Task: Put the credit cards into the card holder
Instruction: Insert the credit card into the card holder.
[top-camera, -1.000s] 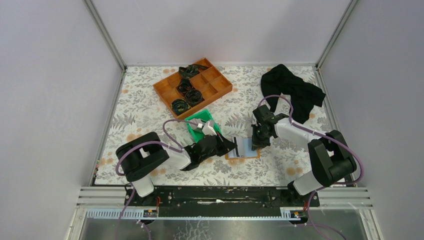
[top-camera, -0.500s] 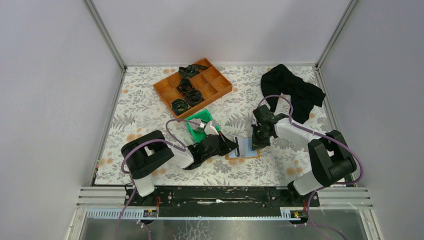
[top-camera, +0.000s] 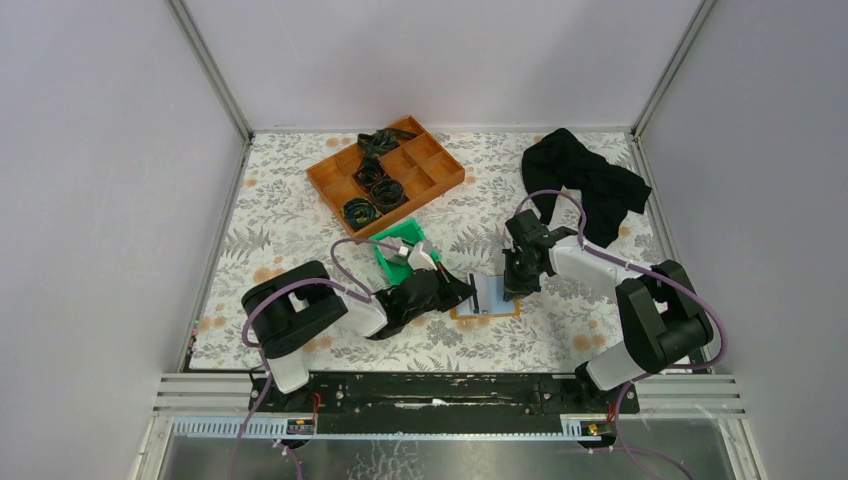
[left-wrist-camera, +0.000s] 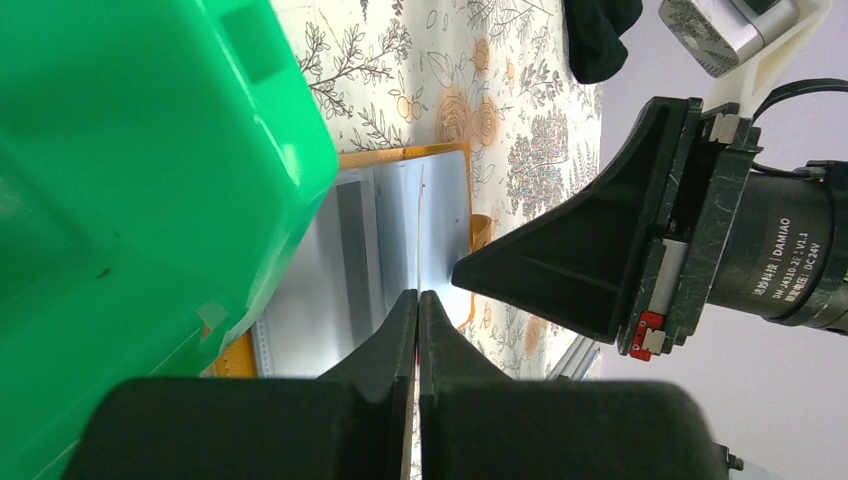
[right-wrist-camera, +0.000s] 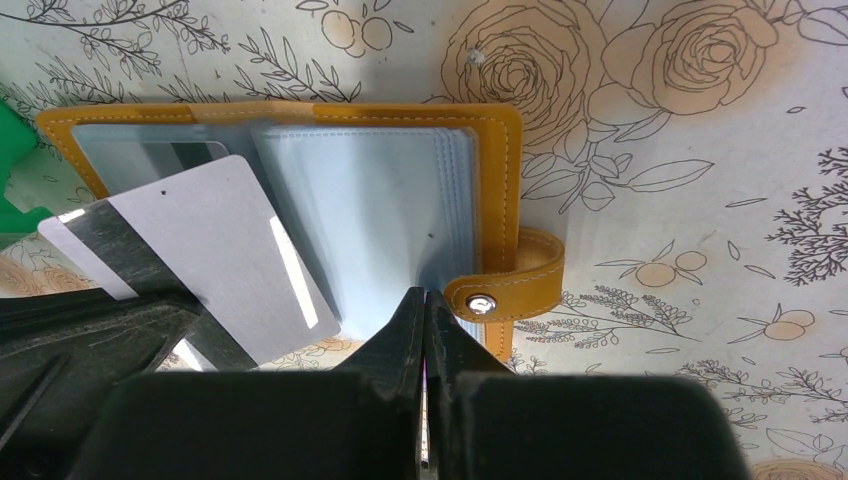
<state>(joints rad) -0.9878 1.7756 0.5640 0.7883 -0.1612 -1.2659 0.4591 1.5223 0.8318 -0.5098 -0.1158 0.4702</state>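
Top view: the card holder (top-camera: 487, 302) lies open on the table between the arms. The left gripper (top-camera: 460, 290) is at its left edge and the right gripper (top-camera: 513, 282) is over its right half. Compared with a second ago, the left arm's elbow has swung rightward, while the holder and the right arm look unchanged.

Left wrist: the jaws are closed to a hairline, just beside the green bin (left-wrist-camera: 120, 200).

Right wrist: one credit card (right-wrist-camera: 230, 260) slants across the holder's left sleeves, and the left fingers grip its near end. The right jaws are pressed together, tips on the pale sleeves near the snap tab (right-wrist-camera: 485, 302). Whether they nip a leaf is unclear.

The card is probably light, stiff and slick, so it is best pinched by a short end with the far end free to slide in. The sleeves look floppy and likely need pinning down.
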